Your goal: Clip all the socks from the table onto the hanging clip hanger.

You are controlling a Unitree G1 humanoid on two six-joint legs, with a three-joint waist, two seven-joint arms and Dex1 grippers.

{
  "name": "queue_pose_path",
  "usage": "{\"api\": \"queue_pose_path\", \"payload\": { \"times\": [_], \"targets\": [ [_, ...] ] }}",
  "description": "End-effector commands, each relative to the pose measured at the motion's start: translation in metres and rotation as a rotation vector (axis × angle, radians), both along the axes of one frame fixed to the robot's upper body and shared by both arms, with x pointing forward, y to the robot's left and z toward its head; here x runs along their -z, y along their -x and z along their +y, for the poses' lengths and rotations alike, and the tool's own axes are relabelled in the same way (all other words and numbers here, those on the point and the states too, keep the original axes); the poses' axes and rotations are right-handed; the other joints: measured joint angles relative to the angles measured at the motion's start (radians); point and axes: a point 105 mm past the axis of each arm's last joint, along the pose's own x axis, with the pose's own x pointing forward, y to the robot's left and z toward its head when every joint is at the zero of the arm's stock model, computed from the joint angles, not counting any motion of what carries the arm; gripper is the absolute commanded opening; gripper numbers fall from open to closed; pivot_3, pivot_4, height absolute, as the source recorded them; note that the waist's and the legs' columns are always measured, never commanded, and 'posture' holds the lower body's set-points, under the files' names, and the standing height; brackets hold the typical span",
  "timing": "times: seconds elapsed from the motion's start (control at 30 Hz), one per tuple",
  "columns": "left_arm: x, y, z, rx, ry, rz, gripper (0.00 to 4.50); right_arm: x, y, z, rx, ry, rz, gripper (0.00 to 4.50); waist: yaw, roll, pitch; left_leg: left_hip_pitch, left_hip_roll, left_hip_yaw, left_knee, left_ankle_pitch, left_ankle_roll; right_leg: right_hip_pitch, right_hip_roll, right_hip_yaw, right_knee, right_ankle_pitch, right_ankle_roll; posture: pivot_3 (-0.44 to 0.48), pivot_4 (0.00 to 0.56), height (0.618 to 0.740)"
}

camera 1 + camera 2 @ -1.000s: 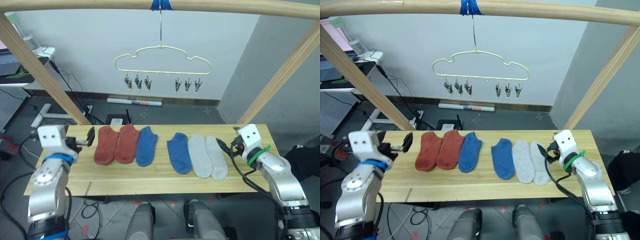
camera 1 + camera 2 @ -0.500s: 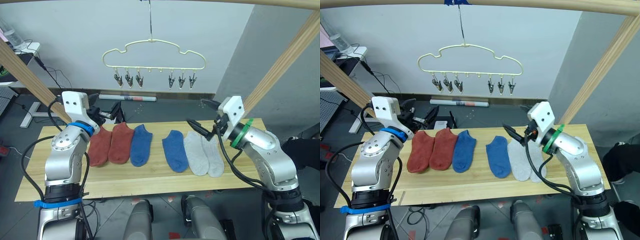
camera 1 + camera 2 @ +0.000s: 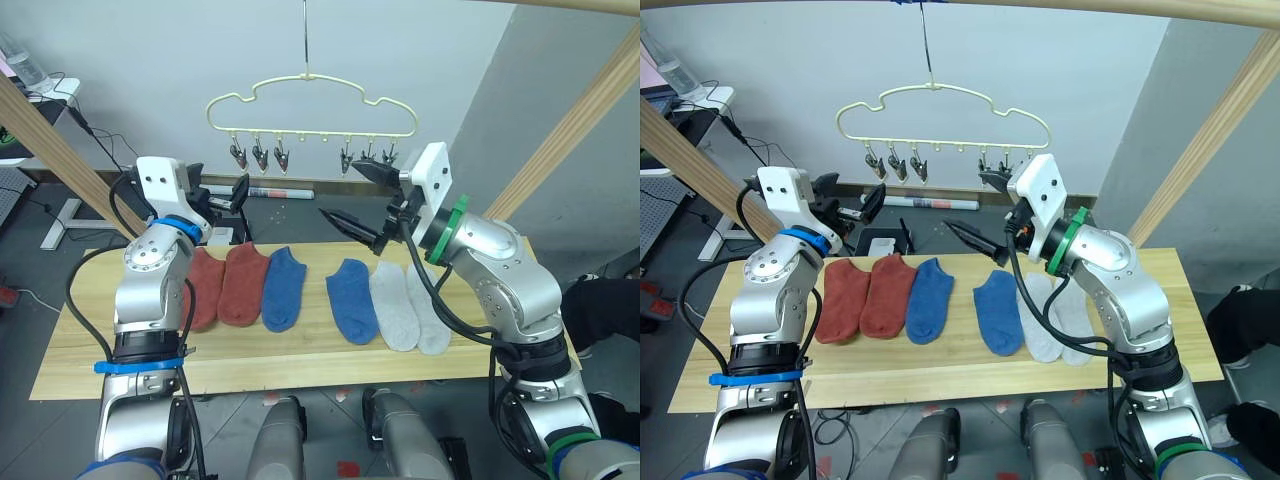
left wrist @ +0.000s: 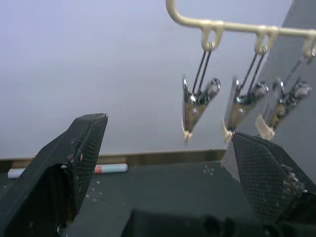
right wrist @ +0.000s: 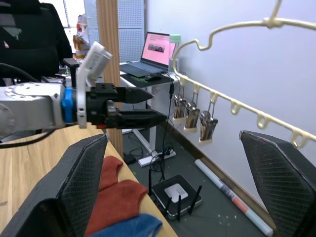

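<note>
both arms raised, nothing picked up yet

six socks are lying flat in a row on the table (image 3: 300,370): two rust-red socks (image 3: 225,286), two blue socks (image 3: 315,292), two grey socks (image 3: 410,308). the clip hanger (image 3: 310,105) is hanging above and behind them, all of its silver clips (image 4: 195,106) bare. the left gripper (image 3: 225,195) is sitting above the red pair, fingers spread, holding nothing; the right gripper (image 3: 362,196) is hovering wide open just under the right-hand clips, also empty. my judgement: the step in hand is bringing both grippers up to the hanger's clips. for the first pick later, one arm should be dropping to a sock and pinching it near the cuff so fabric is hanging free, while the other is readying to squeeze a clip open. taking an end sock should be keeping the neighbours undisturbed.
</note>
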Motion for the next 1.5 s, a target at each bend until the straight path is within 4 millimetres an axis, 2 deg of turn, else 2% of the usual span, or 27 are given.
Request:
{"api": "queue_pose_path", "payload": {
  "times": [0.03,0.07,0.2,0.67,1.5],
  "targets": [
    [-0.013,-0.001,-0.007,0.029,-0.032,-0.070,4.11,-0.011,0.005,0.003,-0.020,-0.017,-0.048,4.50,0.000,0.000,0.000,0.000,0.000,0.000,0.000,0.000,0.000,0.000,0.000,0.000,0.000,0.000,0.000,-0.038,0.286,0.740],
    [-0.014,-0.002,-0.008,0.032,-0.035,-0.072,3.95,-0.010,0.005,0.002,-0.019,-0.016,-0.050,4.50,0.000,0.000,0.000,0.000,0.000,0.000,0.000,0.000,0.000,0.000,0.000,0.000,0.000,0.000,0.000,-0.038,0.286,0.740],
    [-0.014,-0.006,-0.005,0.027,-0.028,-0.066,2.80,-0.011,0.005,0.002,-0.016,-0.014,-0.054,4.50,0.000,0.000,0.000,0.000,0.000,0.000,0.001,0.000,0.000,0.000,0.000,0.000,0.001,0.000,0.000,-0.038,0.286,0.740],
    [-0.016,-0.015,-0.012,0.072,0.045,-0.065,2.80,-0.025,0.011,0.007,-0.045,-0.020,-0.113,4.50,-0.001,0.000,0.000,0.000,0.000,0.000,0.002,0.000,0.000,0.000,0.000,0.000,0.001,0.000,0.000,-0.048,0.281,0.740],
    [-0.032,-0.023,-0.012,0.055,0.066,-0.116,2.80,-0.025,0.015,0.008,-0.053,-0.013,-0.125,4.50,-0.001,0.000,0.000,-0.001,0.000,-0.001,0.007,0.000,0.000,0.000,0.000,-0.001,0.004,0.001,0.001,-0.050,0.279,0.740]
  ]
}}
